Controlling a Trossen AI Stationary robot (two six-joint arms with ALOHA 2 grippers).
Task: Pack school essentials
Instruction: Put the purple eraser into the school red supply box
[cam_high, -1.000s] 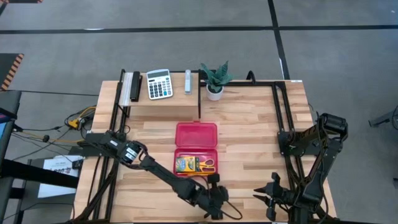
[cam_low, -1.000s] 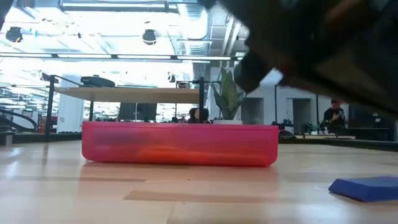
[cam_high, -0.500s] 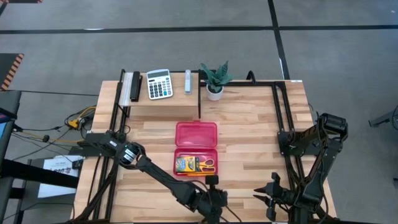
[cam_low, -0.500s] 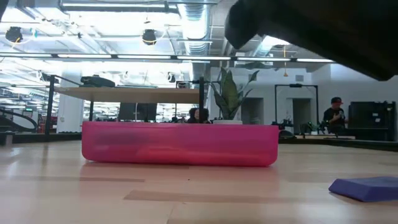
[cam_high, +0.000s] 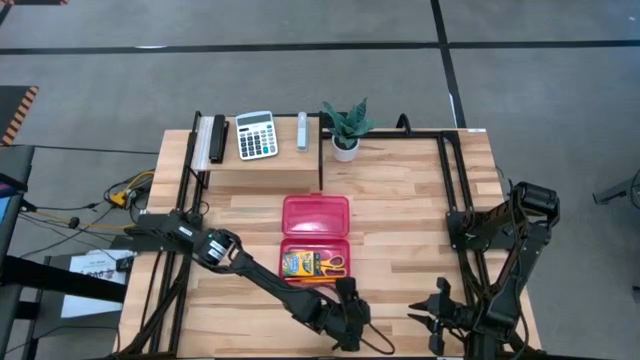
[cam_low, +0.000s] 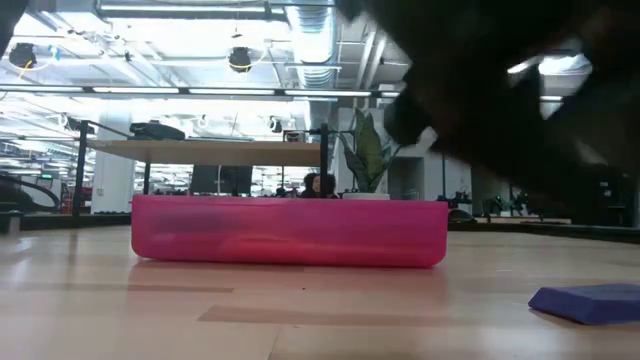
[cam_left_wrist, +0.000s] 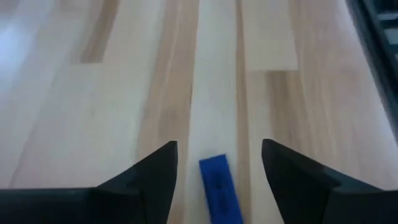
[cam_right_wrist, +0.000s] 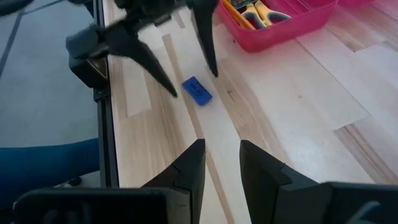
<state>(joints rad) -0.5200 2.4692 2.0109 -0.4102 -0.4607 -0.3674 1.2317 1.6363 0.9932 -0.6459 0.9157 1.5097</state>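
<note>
We line our left jaws up either side of the eraser, on the near side of the pink case.

The pink case (cam_high: 315, 240) lies open, scissors (cam_high: 331, 264) and crayon box (cam_high: 297, 264) already inside. Our left gripper (cam_left_wrist: 217, 163) hangs spread wide above the blue eraser (cam_left_wrist: 220, 189), bracketing it without touching. Our right gripper (cam_right_wrist: 222, 154) waits just beyond the eraser, fingers narrowly parted, empty.
</note>
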